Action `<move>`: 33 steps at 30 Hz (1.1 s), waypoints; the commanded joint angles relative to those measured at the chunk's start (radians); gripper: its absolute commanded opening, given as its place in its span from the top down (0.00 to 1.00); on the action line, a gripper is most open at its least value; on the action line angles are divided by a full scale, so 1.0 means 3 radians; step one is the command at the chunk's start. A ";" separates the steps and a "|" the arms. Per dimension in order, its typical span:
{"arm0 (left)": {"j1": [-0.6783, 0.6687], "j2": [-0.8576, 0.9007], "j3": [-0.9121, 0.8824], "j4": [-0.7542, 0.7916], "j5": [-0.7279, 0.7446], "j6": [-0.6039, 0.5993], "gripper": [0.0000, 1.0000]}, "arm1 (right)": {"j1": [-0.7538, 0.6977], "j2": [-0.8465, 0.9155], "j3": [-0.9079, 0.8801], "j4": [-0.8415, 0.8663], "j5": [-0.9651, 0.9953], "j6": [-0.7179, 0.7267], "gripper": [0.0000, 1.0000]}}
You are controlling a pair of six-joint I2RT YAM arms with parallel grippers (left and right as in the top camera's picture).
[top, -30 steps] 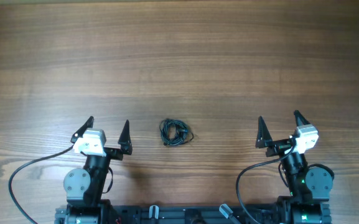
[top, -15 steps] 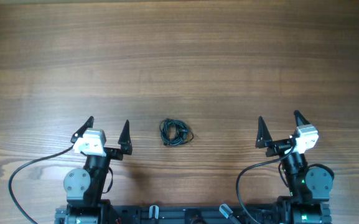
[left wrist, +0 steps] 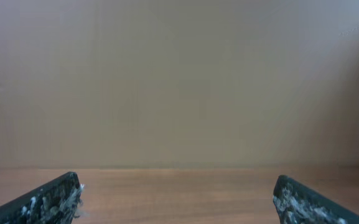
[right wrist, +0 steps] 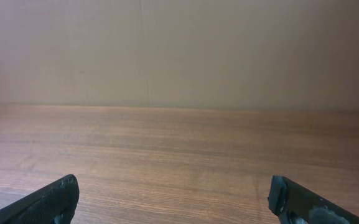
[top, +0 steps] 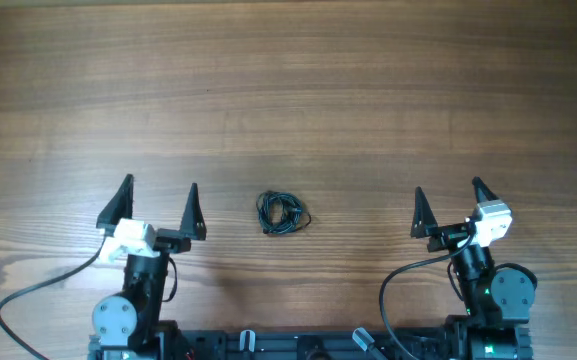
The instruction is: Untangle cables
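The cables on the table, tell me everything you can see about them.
The cables are thin black cords wound into one small roundish tangle, lying flat on the wooden table. No plug ends can be made out. Only the table touches them; the left fingers and right fingers stand open, apart on either side.

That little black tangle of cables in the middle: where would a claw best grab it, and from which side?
Probably from straight above: the cables lie flat on the table as a small coil, leaving nothing to slide under. Pinch the loop bulging out at its right edge, not the dense middle; a single strand there should pull free, while the middle might lift the whole knot.
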 commanded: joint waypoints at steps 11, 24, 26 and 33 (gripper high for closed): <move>-0.0065 0.2631 0.3006 -0.2279 0.1227 -0.1321 0.00 | 0.0011 -0.0008 -0.0005 0.0008 0.0028 -0.0032 0.00; -0.0633 0.4868 0.3287 -0.3239 0.1011 -0.1705 0.16 | 0.0011 -0.0008 -0.0005 0.0008 0.0028 -0.0032 0.00; -0.1002 0.5021 0.3287 -0.3436 0.0252 -0.1948 0.18 | 0.0011 -0.0008 -0.0005 0.0008 0.0028 -0.0032 0.00; -0.1933 0.5132 0.3230 -0.3441 -0.0707 -0.2085 0.19 | 0.0011 -0.0008 -0.0005 0.0008 0.0028 -0.0032 0.00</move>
